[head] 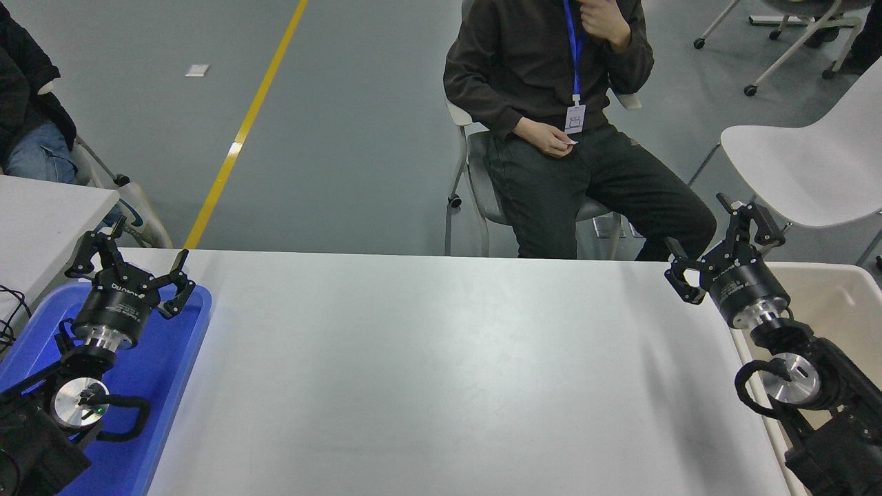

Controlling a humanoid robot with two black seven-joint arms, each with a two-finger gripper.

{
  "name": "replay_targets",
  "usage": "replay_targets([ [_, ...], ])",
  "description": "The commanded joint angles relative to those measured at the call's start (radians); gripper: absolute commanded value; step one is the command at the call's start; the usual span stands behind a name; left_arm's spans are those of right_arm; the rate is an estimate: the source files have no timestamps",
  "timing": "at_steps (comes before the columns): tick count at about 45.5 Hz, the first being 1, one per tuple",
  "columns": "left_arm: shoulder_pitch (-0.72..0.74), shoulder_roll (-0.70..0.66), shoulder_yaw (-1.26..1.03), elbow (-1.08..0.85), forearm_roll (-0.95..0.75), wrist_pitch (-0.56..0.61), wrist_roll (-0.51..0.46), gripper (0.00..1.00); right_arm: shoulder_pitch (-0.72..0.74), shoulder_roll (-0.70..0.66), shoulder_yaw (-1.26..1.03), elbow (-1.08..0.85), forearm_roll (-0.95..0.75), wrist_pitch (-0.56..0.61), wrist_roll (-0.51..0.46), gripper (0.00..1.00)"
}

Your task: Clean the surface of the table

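The table surface (441, 372) is a wide matte white top filling the lower middle of the head view, with nothing lying on it. My right gripper (716, 238) hangs open over the table's far right corner, its fingers spread and holding nothing. My left gripper (127, 258) is parked open at the lower left, above the blue tray (162, 375).
A beige bin (844, 303) stands just off the table's right edge, under my right arm. A person sits on a chair (482, 200) beyond the far edge. A white chair (806, 165) is at the upper right, a second white tabletop (41, 220) at the left.
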Motion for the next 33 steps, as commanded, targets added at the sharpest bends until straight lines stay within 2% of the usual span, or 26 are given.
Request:
replay_targets([
  [1,0.000,0.000,0.000,0.000,0.000,0.000,0.000,1.00,0.003,0.053,-0.072,-0.064,0.078,0.020,0.112,1.00],
  [10,0.000,0.000,0.000,0.000,0.000,0.000,0.000,1.00,0.080,0.112,-0.061,-0.239,0.084,-0.018,0.123,1.00],
  [33,0.000,0.000,0.000,0.000,0.000,0.000,0.000,1.00,0.082,0.113,-0.058,-0.244,0.084,-0.038,0.140,1.00],
])
